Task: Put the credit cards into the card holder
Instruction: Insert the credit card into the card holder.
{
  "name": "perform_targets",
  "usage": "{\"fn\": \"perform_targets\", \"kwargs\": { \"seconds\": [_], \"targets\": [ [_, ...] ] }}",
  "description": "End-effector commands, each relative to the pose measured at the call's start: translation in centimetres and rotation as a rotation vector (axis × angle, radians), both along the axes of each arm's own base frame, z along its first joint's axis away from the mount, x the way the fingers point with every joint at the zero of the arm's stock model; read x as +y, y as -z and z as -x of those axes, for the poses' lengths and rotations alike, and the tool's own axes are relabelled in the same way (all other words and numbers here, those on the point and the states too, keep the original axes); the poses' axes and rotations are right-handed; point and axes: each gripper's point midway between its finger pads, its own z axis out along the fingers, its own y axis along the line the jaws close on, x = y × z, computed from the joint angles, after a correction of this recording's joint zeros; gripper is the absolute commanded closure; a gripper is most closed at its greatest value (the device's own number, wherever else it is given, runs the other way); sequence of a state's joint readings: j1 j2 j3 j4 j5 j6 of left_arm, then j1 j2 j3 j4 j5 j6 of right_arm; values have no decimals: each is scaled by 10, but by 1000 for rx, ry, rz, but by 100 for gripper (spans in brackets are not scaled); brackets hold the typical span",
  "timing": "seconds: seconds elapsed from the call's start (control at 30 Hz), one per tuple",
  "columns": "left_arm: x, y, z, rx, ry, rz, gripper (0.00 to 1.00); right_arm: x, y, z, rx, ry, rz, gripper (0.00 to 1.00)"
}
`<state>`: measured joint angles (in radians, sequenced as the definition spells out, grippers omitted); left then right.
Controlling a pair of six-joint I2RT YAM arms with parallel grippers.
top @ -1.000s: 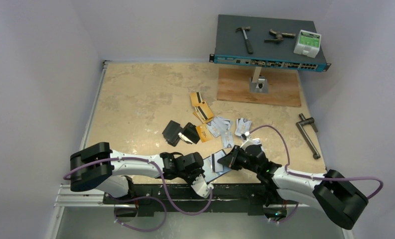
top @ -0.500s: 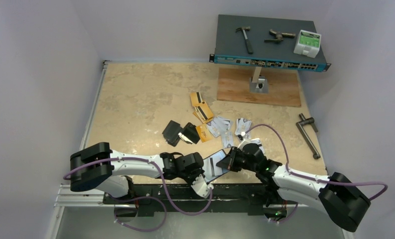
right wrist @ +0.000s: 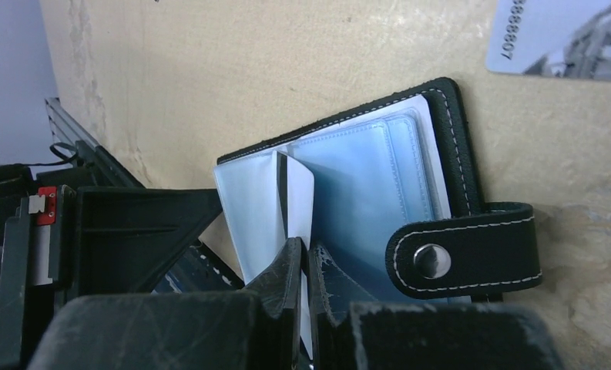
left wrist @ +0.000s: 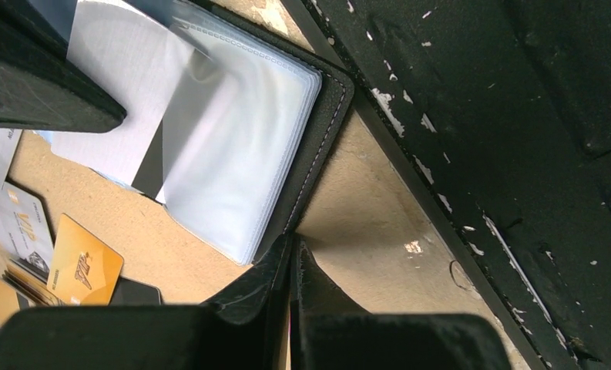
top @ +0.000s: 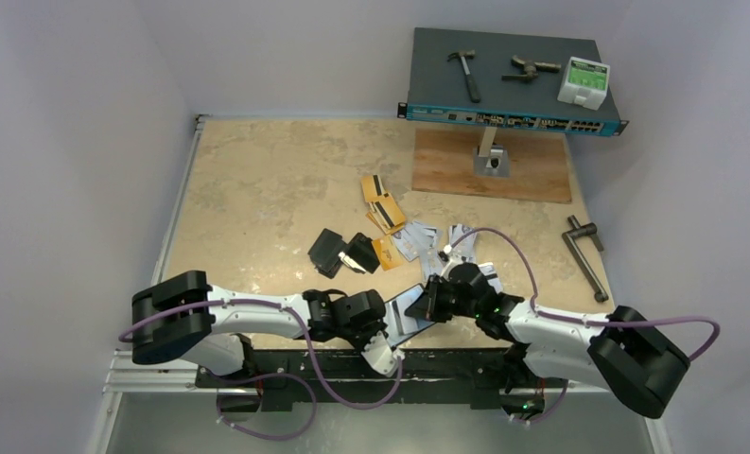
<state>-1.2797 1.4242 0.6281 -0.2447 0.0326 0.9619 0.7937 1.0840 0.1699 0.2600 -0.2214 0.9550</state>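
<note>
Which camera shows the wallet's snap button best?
The right wrist view: the snap tab with its shiny stud lies close and unblocked across the edge of the open card holder. The left wrist view shows only clear sleeves and a black edge, no tab. From the top, the holder is tiny.

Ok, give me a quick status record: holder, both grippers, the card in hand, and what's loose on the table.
card holder: open near the table front edge, snap tab unfastened
left gripper: shut on the holder's cover edge
right gripper: shut on a white card
white card: on edge among the clear sleeves; seated or not, unclear
loose cards: orange and silver, scattered beyond the holder
</note>
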Motion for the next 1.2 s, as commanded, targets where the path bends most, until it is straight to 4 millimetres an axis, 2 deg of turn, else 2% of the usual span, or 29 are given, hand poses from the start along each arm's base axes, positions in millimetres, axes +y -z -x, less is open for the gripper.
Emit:
{"fn": "perform_targets", "kwargs": {
  "seconds": [0.0,0.2,0.33,0.43,0.6,0.87,1.07,1.17],
  "targets": [
    [2,-1,-1,-16,7,11,100,1,14,20,29,-157,80,100],
    [3,-2,-2,-17,4,14,100,4,18,10,21,-235,182,98],
    [3,-3,-3,-20,2,16,100,1,20,10,30,-241,206,87],
    [5,-2,-2,-19,5,12,100,-5,19,6,28,-212,225,72],
    [4,-2,-2,-20,5,14,100,-11,10,-1,12,-161,251,61],
    [3,-3,-3,-21,9,16,100,-11,0,-18,-40,-121,279,53],
    [1,-3,-4,-26,6,22,100,-3,-15,-44,-111,-66,291,54],
    [0,-4,-5,-31,6,24,100,7,-25,-59,-157,-60,283,59]
  ]
}}
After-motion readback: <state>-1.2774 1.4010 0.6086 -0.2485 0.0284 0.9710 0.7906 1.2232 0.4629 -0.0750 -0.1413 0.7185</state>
